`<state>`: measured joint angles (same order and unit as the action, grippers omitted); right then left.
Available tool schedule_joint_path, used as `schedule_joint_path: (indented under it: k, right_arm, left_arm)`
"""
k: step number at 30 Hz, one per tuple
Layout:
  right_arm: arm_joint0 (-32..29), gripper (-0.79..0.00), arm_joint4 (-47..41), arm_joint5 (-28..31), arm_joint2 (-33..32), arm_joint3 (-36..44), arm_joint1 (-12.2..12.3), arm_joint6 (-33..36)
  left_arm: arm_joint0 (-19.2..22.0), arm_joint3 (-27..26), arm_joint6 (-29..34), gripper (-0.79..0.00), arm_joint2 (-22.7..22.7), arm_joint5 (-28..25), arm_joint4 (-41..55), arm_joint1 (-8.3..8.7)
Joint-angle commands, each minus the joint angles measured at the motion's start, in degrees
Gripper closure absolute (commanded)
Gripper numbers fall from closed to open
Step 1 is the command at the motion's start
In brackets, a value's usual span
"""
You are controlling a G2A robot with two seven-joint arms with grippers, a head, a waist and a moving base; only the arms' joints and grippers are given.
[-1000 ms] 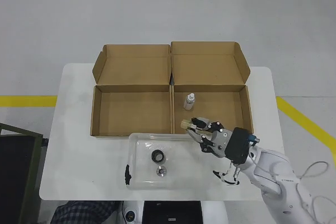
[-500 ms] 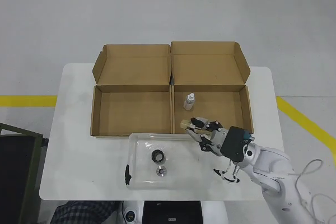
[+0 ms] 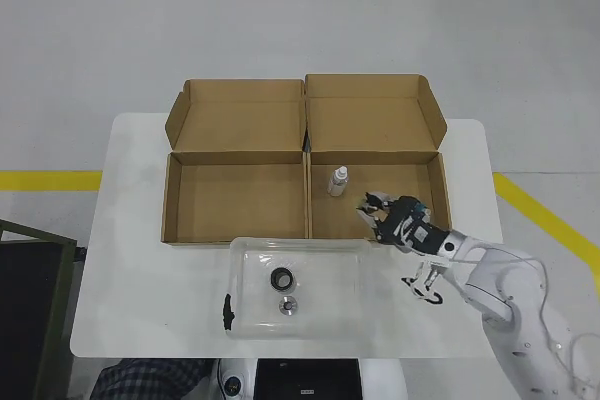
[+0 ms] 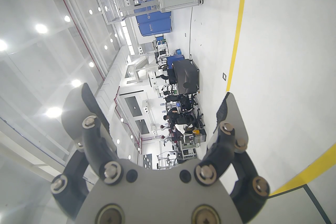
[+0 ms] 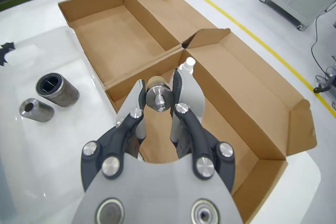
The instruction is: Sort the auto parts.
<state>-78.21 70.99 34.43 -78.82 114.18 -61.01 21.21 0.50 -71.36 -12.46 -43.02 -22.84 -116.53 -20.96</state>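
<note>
White table (image 3: 130, 300) is carrying 2 open boxes side by side, lids folded back to the far side: L brown cardboard box (image 3: 235, 205) and R brown cardboard box (image 3: 400, 180) (image 5: 236, 93). Clear plastic tray (image 3: 330, 290) is sitting just near of both. R gripper (image 3: 372, 210) (image 5: 159, 80) is hovering over the R box's near-left area, fingers clamping a shiny metal cylindrical part w/ beige end (image 5: 158, 99). L gripper (image 4: 157, 93) is pointing out into the room, jaws spread wide w/ nothing btwn them. Small white bottle (image 3: 337, 181) (image 5: 189, 63) is sitting in the R box, far-left of the R gripper. In the tray, dark metal sleeve (image 3: 281, 280) (image 5: 56, 89) is sitting just far of smaller grey metal cylinder (image 3: 288, 305) (image 5: 35, 109). Small black clip (image 3: 227, 313) is sitting at the tray's L edge.
</note>
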Motion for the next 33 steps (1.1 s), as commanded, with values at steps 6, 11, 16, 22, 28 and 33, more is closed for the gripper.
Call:
schedule_joint_path:
  k: [6, 11, 16, 22, 28, 33]
  right_arm:
    - [7.50, 0.000, -2.51, 0.39, 2.50, -7.27, -0.24, 8.67]
    - [12.98, 0.000, -3.49, 0.50, 5.79, -13.07, -0.71, 12.30]
    - [17.33, 0.000, -3.95, 0.14, 9.25, -17.64, -1.27, 15.47]
    - [21.46, 0.000, -4.13, -0.33, 12.90, -22.95, -1.97, 18.22]
    - [24.11, 0.000, -3.23, -1.22, 15.61, -26.33, -2.53, 19.91]
    - [25.23, 0.000, -2.56, -1.80, 17.13, -27.89, -2.86, 20.23]
  left_arm:
    - [0.00, 0.00, 0.00, -0.785, 0.00, 0.00, 0.00, 0.00]
    - [0.00, 0.00, 0.00, -0.785, 0.00, 0.00, 0.00, 0.00]
    - [0.00, 0.00, 0.00, -0.785, 0.00, 0.00, 0.00, 0.00]
    - [0.00, 0.00, 0.00, -0.785, 0.00, 0.00, 0.00, 0.00]
    - [0.00, 0.00, 0.00, -0.785, 0.00, 0.00, 0.00, 0.00]
    - [0.00, 0.00, 0.00, -0.785, 0.00, 0.00, 0.00, 0.00]
